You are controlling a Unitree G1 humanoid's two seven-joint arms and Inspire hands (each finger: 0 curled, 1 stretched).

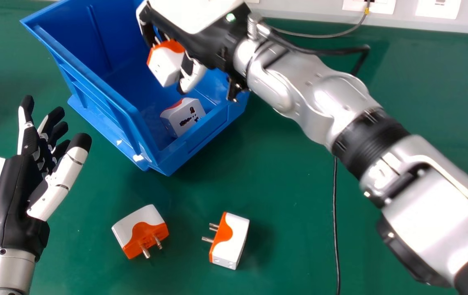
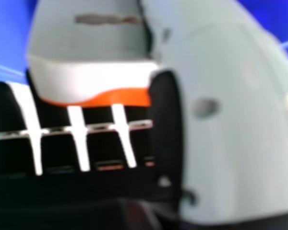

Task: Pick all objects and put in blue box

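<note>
With placing in hand, the right hand [image 1: 213, 41] grasped one adapter [image 1: 165, 63] over the blue box [image 1: 107, 108], another adapter [image 1: 182, 116] lay inside by its near wall, and the next move called for release, leaving two adapters [image 1: 140, 231] [image 1: 230, 241] toward the near edge of the tabletop [image 1: 283, 192].

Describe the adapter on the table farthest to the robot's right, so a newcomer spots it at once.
Find the blue box on the green table. On the tabletop between box and robot lie two white-and-orange adapters; you want the right one. Its metal prongs point left, towards its neighbour, whose own prongs point back towards the robot.
</note>
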